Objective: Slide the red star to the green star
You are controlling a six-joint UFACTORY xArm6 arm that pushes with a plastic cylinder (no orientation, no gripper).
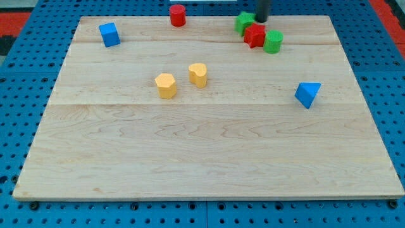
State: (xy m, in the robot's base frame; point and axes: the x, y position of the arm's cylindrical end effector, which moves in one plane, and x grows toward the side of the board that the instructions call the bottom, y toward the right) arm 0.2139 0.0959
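Note:
The red star (255, 35) lies near the view's top right of the wooden board. The green star (244, 23) touches it on its upper left. A green cylinder (273, 42) touches the red star on its right. My tip (261, 20) is at the top edge, just above the red star and right beside the green star's right side.
A red cylinder (178, 14) stands at the top centre. A blue cube (109, 34) is at the top left. Two yellow blocks (166, 85) (198, 74) sit left of centre. A blue triangular block (307, 94) is at the right. The board (202, 158) rests on a blue pegboard.

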